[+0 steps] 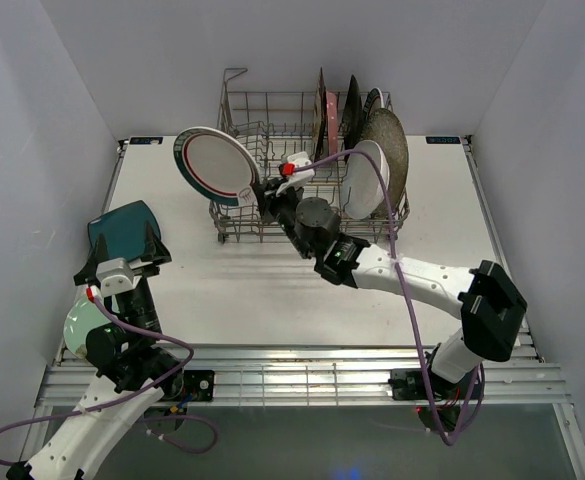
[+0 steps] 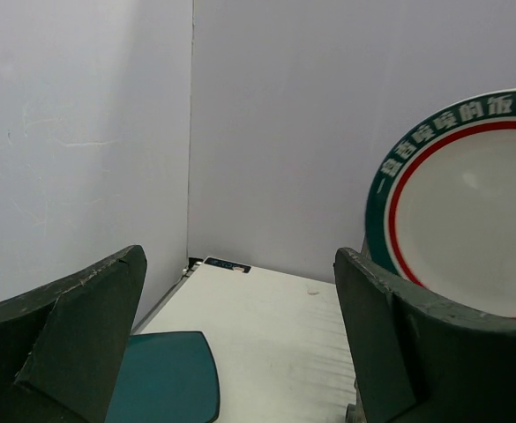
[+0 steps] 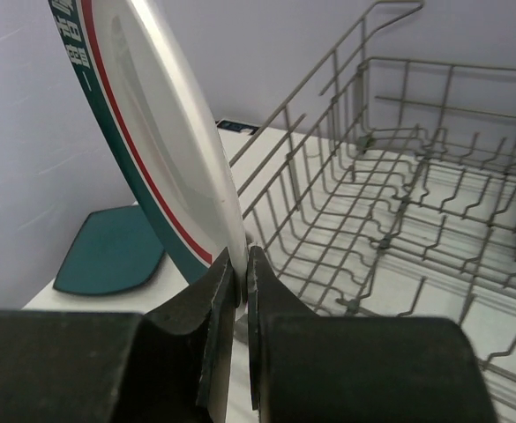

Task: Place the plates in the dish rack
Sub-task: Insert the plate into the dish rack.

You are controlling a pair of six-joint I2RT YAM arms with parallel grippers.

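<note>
While the right end effector (image 1: pixel 268 190) is clamping the lower rim of a teal-rimmed round plate (image 1: pixel 215 165), it is holding that plate upright, off the desk (image 1: pixel 272 290), just outside the 9 o'clock side of the dish rack (image 1: pixel 234 232). Toward the rack's 3 o'clock end, several plates are standing on edge, a white oval plate (image 1: pixel 365 180) among them. The left end effector (image 1: pixel 125 255) is hovering, fingers wide apart, at the desk's 9 o'clock edge, over a teal square plate (image 1: pixel 122 222) lying flat.
</note>
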